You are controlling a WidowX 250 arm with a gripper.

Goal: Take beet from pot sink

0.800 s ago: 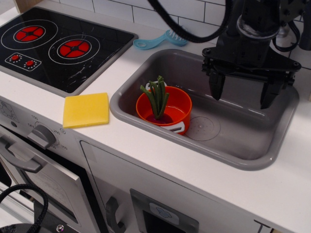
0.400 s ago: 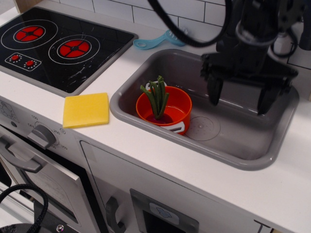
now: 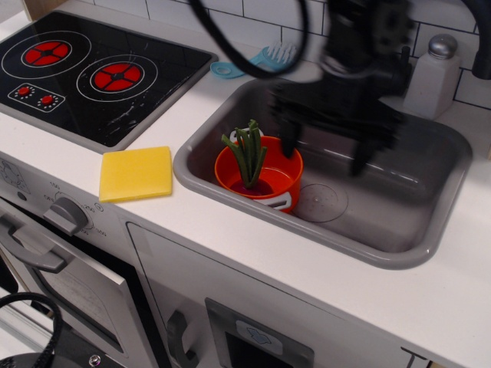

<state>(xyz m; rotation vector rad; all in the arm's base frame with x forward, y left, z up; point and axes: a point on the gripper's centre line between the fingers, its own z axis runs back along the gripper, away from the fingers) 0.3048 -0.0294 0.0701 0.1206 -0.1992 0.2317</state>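
My gripper (image 3: 324, 157) hangs over the sink (image 3: 453, 165), blurred, its two fingers spread wide apart and holding nothing; the left finger sits just beside the rim of the pot (image 3: 280, 165). The beet (image 3: 247, 157) stands inside the pot at the left end of the sink, its green stalks upright above the rim. On the counter (image 3: 368, 284) a yellow sponge (image 3: 136, 173) lies left of the sink, near the stove (image 3: 84, 73).
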